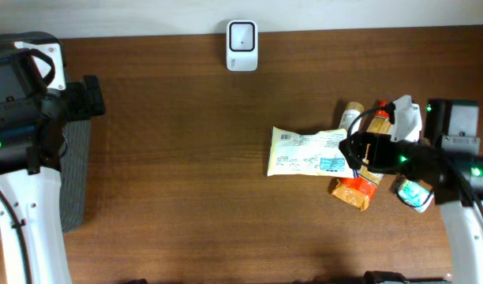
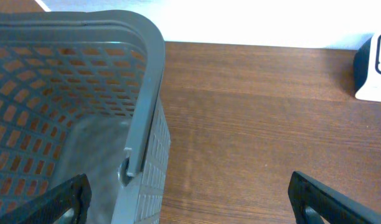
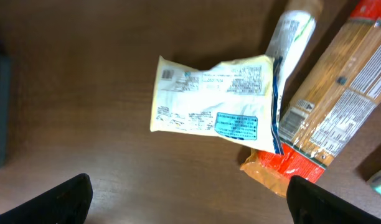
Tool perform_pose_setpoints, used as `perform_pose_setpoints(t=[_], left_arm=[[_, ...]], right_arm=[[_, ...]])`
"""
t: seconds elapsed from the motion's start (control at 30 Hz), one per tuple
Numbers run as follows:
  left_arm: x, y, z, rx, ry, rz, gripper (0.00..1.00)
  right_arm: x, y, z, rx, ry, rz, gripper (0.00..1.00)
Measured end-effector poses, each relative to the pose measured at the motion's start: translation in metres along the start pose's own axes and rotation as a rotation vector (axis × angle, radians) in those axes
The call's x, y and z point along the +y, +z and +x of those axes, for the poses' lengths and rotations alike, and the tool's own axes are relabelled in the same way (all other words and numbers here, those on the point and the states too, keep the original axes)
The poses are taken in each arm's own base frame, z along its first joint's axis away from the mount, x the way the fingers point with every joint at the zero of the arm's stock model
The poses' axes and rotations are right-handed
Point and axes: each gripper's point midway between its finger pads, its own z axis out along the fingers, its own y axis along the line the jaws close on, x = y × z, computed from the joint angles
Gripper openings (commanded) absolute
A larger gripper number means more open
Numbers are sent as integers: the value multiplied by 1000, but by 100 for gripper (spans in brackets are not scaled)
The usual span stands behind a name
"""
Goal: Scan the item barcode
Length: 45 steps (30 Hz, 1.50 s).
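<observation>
Pale yellow packet lies flat on the bench, right of centre, printed side up. Its right end is covered by the right arm in the overhead view. From the right wrist, that end overlaps an orange and red pack and touches a light-coloured tube. A small striped patch at the packet's far-left corner looks like a barcode, though the print is too fine to read.

The right claw hangs over the packet with its fingers spread wide and holding nothing. Only the two dark fingertips show, at the near corners of its own view. A small blue and white item sits near the right edge, half under the arm and cut off in the wrist view.

The left claw is also spread wide and empty, above the rim of the grey basket at the bench's left edge. The basket's floor is blurred.

The white scanner stands at the far edge, well apart from the packet, and it is clipped in the left wrist view. Bare wood lies between scanner, basket and packet.
</observation>
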Motion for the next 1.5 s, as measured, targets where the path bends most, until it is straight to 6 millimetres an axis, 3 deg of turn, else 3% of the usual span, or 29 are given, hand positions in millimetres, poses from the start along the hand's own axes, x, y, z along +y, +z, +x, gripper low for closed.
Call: perform_pose_setpoints(t=[0.07, 0.13, 0.17, 0.3, 0.33, 0.37, 0.4, 0.5, 0.63, 0.77, 0.93, 1.5], left_arm=[[0, 0, 0, 0, 0, 0, 99], [0, 0, 0, 0, 0, 0, 99], [0, 0, 0, 0, 0, 0, 99], [0, 0, 0, -1, 0, 0, 99], [0, 0, 0, -1, 0, -1, 99], [0, 0, 0, 0, 0, 0, 99], [0, 0, 0, -1, 0, 0, 99], [0, 0, 0, 1, 0, 0, 99], [0, 0, 0, 0, 0, 0, 99], [0, 0, 0, 0, 0, 0, 99], [0, 0, 0, 0, 0, 0, 99], [0, 0, 0, 0, 0, 0, 99]], right_arm=[[-7, 13, 1, 47, 17, 11, 99], [-8, 12, -2, 29, 5, 29, 99], [-8, 11, -14, -31, -33, 52, 99], [24, -19, -43, -381, -242, 111, 99], [27, -31, -54, -516, -265, 106, 99], [22, -35, -46, -597, -272, 114, 99], [25, -43, -52, -741, -292, 96, 99], [13, -35, -23, -907, -312, 75, 99], [-5, -17, 20, -991, -321, 61, 99], [-12, -10, 38, -1048, -315, 44, 99], [-32, 37, 60, -965, -247, 33, 99], [-36, 45, 65, -933, -235, 37, 99]])
